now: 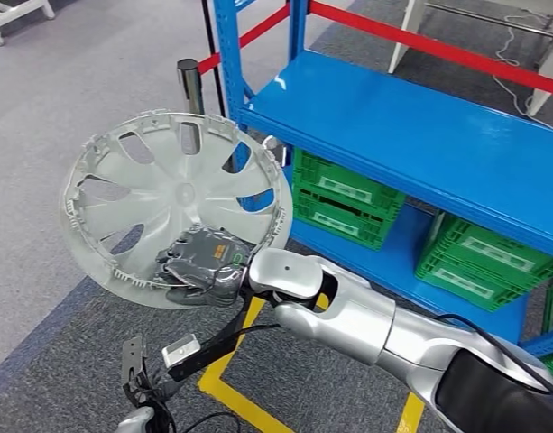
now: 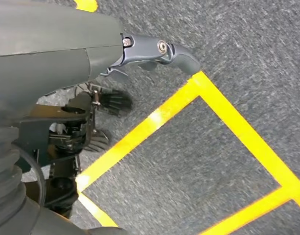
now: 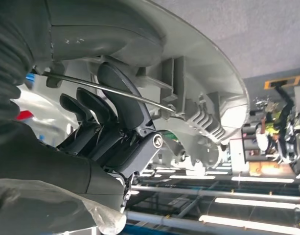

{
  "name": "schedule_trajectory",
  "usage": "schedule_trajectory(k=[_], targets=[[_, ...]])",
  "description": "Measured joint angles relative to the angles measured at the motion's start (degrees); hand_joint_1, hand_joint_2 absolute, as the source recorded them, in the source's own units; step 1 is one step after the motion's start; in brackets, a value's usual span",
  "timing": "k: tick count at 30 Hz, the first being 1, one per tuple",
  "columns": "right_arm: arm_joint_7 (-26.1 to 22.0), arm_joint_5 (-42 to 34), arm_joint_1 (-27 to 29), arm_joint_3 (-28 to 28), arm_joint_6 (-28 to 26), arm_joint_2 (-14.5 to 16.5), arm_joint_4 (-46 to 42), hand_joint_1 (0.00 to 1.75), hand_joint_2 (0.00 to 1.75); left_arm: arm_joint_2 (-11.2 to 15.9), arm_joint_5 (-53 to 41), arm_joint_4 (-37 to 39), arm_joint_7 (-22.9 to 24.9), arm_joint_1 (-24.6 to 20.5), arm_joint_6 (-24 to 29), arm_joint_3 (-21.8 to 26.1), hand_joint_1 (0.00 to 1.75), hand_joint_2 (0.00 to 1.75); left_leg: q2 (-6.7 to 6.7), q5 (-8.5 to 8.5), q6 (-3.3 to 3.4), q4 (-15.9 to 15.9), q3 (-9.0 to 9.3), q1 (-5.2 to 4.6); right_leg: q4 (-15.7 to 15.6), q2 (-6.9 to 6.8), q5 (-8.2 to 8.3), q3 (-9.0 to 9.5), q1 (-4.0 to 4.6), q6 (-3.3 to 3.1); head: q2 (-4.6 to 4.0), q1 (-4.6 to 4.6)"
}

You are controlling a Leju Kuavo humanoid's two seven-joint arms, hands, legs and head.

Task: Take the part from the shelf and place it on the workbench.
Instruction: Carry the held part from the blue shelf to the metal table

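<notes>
Clearly light, stiff but brittle plastic: wheel cover (image 1: 174,203) grasped at near rim by right robot hand (image 1: 199,266); left robot hand (image 2: 148,51) released, hanging over floor.

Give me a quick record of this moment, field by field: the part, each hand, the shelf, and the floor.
part: grey wheel cover, off the shelf, held over the carpet
right hand: grips the cover's lower rim
left hand: holds nothing, hangs over the floor
shelf: blue rack, green crates on its lower level
floor: grey carpet, yellow tape lines
workbench: cannot tell
</notes>
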Motion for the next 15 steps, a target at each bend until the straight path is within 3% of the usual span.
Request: schedule_trajectory(k=[2, 3, 5, 7, 9, 11, 13, 15], targets=[[0.0, 0.0, 0.0, 0.4, 0.0, -0.1, 0.6, 1.75, 1.75, -0.1, 0.0, 0.0, -0.1, 0.1, 0.0, 0.0, 0.0, 1.75, -1.56, -0.07, 0.21, 0.1, 0.01, -0.07, 5.9, 0.89, -1.13, -3.68, 0.27, -0.08, 0.0, 0.1], [0.0, 0.0, 0.0, 0.6, 0.0, -0.1, 0.7, 1.75, 1.75, -0.2, 0.0, 0.0, -0.1, 0.2, 0.0, 0.1, 0.0, 1.75, -2.38, -0.12, 0.27, 0.3, 0.03, -0.09, 6.0, 1.0, -0.09, -4.28, 0.37, -0.15, 0.0, 0.09], [-0.1, -0.1, -0.1, 0.8, -0.1, -0.1, 1.0, 1.75, 1.75, -0.2, 0.0, 0.0, -0.1, 0.2, 0.0, 0.1, 0.0, 1.75, -4.03, -0.32, 0.23, 0.7, 0.03, -0.07, 0.0, 1.89, 4.54, -2.35, 0.37, -0.44, 0.0, 0.1], [-0.1, -0.1, -0.2, 0.9, -0.1, -0.1, 1.2, 1.75, 1.75, -0.4, 0.0, 0.0, -0.2, 0.2, 0.0, 0.1, 0.0, 1.75, -5.48, -0.51, -0.1, 1.3, -0.47, 0.06, -6.6, 4.72, 7.54, 0.57, 0.01, -0.75, 0.0, -0.02], [0.0, -0.1, -0.3, 1.0, -0.2, -0.1, 1.4, 1.75, 1.75, -0.5, -0.1, -0.1, -0.8, 0.2, -0.1, 0.2, 0.0, 1.75, -6.76, -0.35, -0.76, 1.6, -1.27, 0.52, -8.7, 6.27, 7.72, 1.64, -0.03, -0.89, 0.0, -0.09], [0.0, -0.2, -0.4, 1.1, -0.3, -0.1, 1.6, 1.75, 1.75, -0.6, 0.3, -0.1, -1.6, 0.4, -1.1, 0.2, 0.0, 1.75, -7.79, -0.17, -1.45, 1.6, -1.68, 0.8, -9.3, 5.06, 7.86, 1.96, 0.03, -1.12, 0.0, 0.01], [0.1, -0.4, -0.6, 1.1, -0.5, -0.1, 1.6, 1.75, 1.75, -0.6, 1.2, -0.1, -2.1, 0.3, -2.4, 0.2, 0.0, 1.75, -5.61, -1.27, -2.24, 3.5, -2.57, 0.56, -10.0, 3.46, 7.96, 2.71, -0.25, -1.55, 0.0, -0.43], [0.1, -0.6, -0.8, 1.2, -0.6, -0.1, 1.8, 1.75, 1.75, -0.7, 2.0, -0.1, -2.2, 0.1, -3.0, 0.2, 0.0, 1.75, -1.88, -4.07, -3.21, 9.6, -5.51, 0.76, -10.3, 1.77, 7.78, 3.31, -0.28, -1.89, 0.0, -0.98]])
